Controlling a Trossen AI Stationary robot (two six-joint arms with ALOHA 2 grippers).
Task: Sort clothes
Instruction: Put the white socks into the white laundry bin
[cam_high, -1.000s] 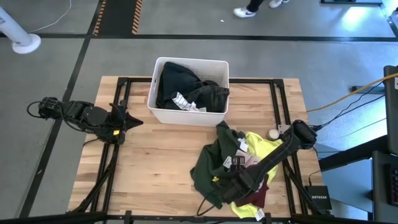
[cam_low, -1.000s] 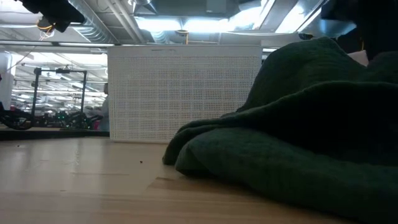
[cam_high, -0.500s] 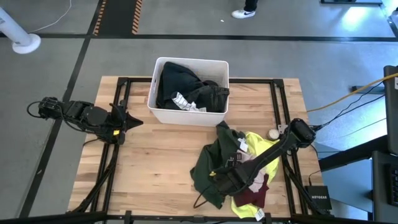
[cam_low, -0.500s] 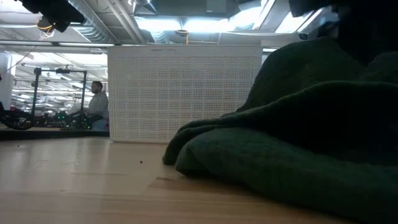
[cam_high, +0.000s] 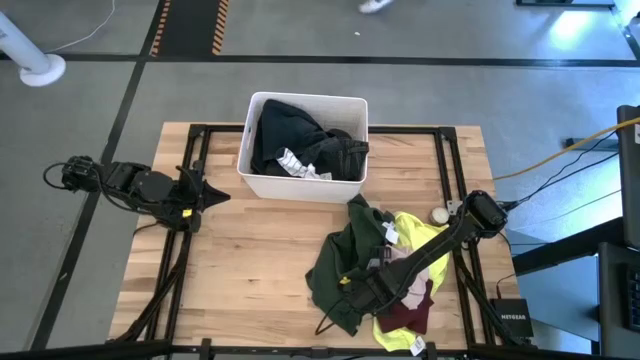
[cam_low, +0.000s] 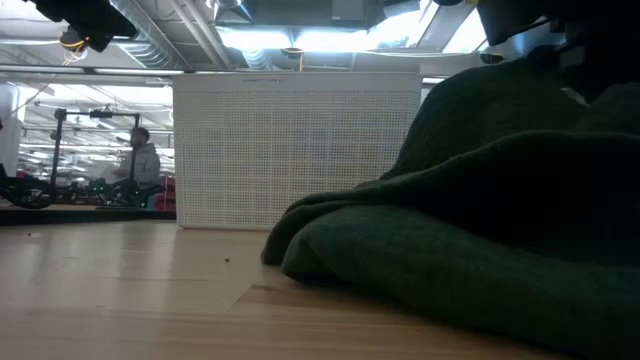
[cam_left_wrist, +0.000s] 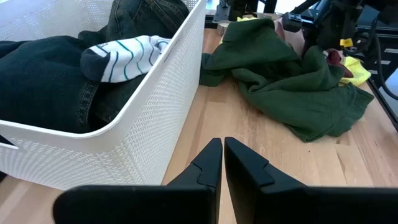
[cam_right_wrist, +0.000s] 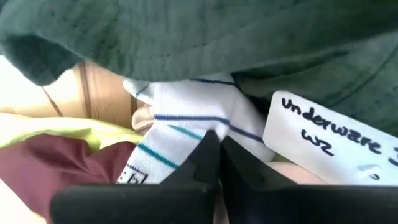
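A pile of clothes lies at the table's near right: a dark green garment, a neon yellow one, a maroon one, and a white striped piece tucked under the green. My right gripper is down in this pile, shut on the white striped piece. Next to it lies a white handwritten tag. My left gripper waits shut above the table's left side, touching nothing. My right gripper's shut fingertips meet on the white striped piece, where it shows below the green garment's edge. How much cloth is between them cannot be told. The piece lies in the pile, resting on the other clothes.
A white perforated bin stands at the far middle, holding dark clothes and a striped sock. A small round thing sits right of the pile. Bare wood lies at the near left. A person stands far behind the table.
My right gripper has gone a little toward the table's left edge, deeper into the pile at the green garment's near edge, and is still moving. The clothes have barely shifted.
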